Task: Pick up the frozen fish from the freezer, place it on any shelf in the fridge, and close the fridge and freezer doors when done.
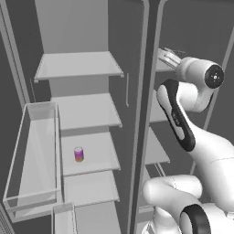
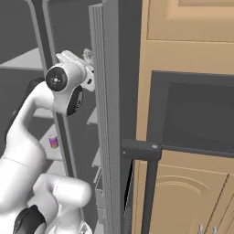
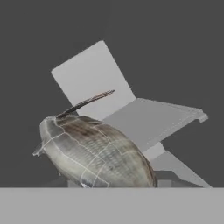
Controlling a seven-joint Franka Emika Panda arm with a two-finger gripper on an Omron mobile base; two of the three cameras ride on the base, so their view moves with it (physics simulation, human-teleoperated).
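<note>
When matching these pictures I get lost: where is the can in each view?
Left base view: can on the third shelf down, left of centre.
Right base view: can low left, beside the arm.
Hand view: faces the fish instead.
Shared landmark: the arm's round dark-capped joint.

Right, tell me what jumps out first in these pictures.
The frozen fish looms large in the hand view, grey and scaly, close before the camera. In the left base view a purple-and-orange can stands alone on a pale fridge shelf, while the white arm reaches into the narrower freezer.
</note>
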